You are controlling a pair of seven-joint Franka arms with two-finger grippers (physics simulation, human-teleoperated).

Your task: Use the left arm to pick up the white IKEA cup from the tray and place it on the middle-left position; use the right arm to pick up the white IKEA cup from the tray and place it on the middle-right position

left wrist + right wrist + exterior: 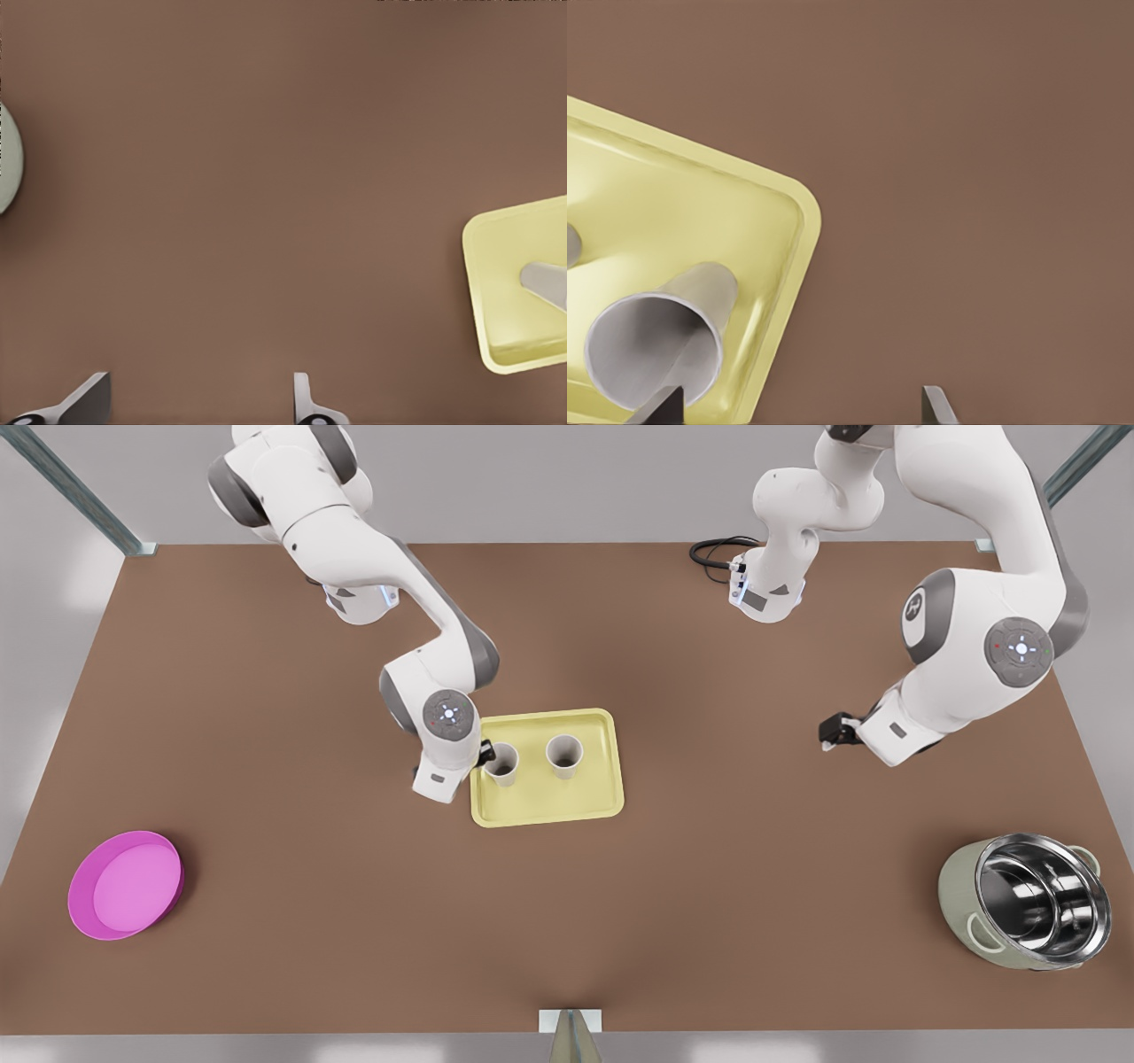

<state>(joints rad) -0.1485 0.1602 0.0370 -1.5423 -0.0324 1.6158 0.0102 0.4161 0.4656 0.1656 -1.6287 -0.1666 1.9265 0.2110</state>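
The right tool (485, 755), fingers spread, hangs near one white cup (502, 763) on the tray (549, 813), beside the other cup (564, 755). The left tool (831, 733), fingers likewise apart, hangs over bare bench (709, 868).

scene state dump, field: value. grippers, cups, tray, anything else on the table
right gripper: open, at the tray's edge on the front view's left, beside the nearer cup, not closed on it
left gripper: open, waiting above bare table, front view's right
tray: pale yellow, mid-table
nearer cup: upright on tray
second cup: upright on tray, untouched
pink dish: front view's lower left
pot: front view's lower right
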